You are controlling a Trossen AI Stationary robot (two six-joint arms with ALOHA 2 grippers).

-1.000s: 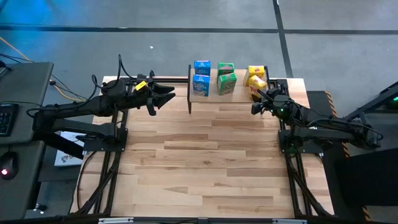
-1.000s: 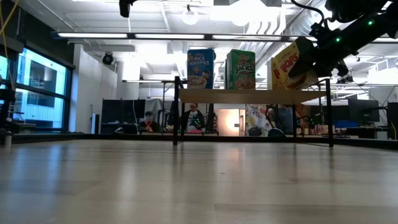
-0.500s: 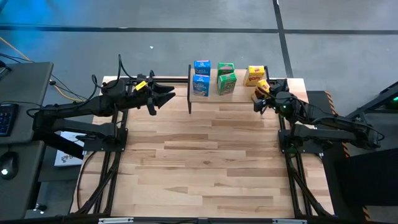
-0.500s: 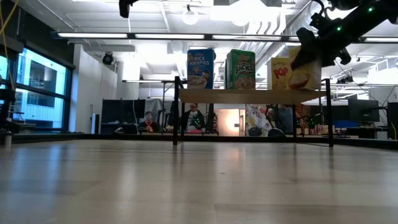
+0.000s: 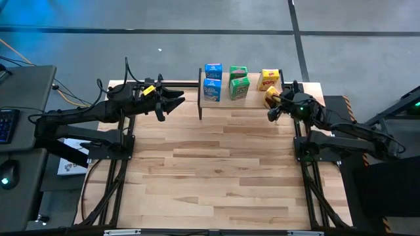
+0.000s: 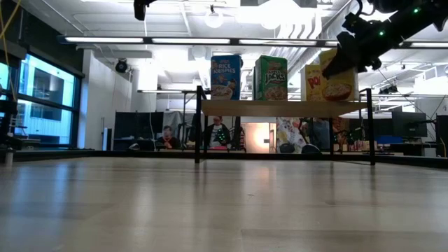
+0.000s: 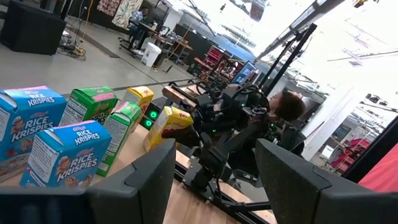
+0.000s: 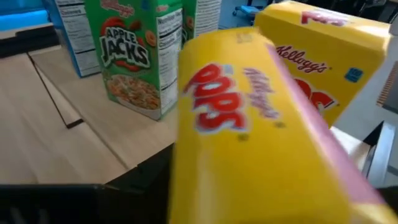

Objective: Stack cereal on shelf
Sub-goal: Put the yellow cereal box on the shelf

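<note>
The shelf stands at the table's far edge, with its light board on black legs. On it stand two blue boxes, two green boxes and one yellow box. My right gripper is shut on the second yellow box at the shelf's right end, just near of the standing yellow one. My left gripper hovers open left of the shelf, touching nothing; its fingers point toward the boxes. My right gripper holds the yellow box by its upper part, coming from the table's right and slanting down. The box stands almost upright, its lower edge level with the shelf board; I cannot tell whether it rests there. In the wrist view the box hides the fingers.
The wide plank tabletop stretches near of the shelf. Black shelf legs stand at the board's ends. A person sits beyond the table's right side, and other people show far off in the room.
My right gripper has risen a little with the yellow box at the shelf's right end. The box has turned from tilted to nearly upright beside the standing yellow box. The gripper has stayed shut on it.
</note>
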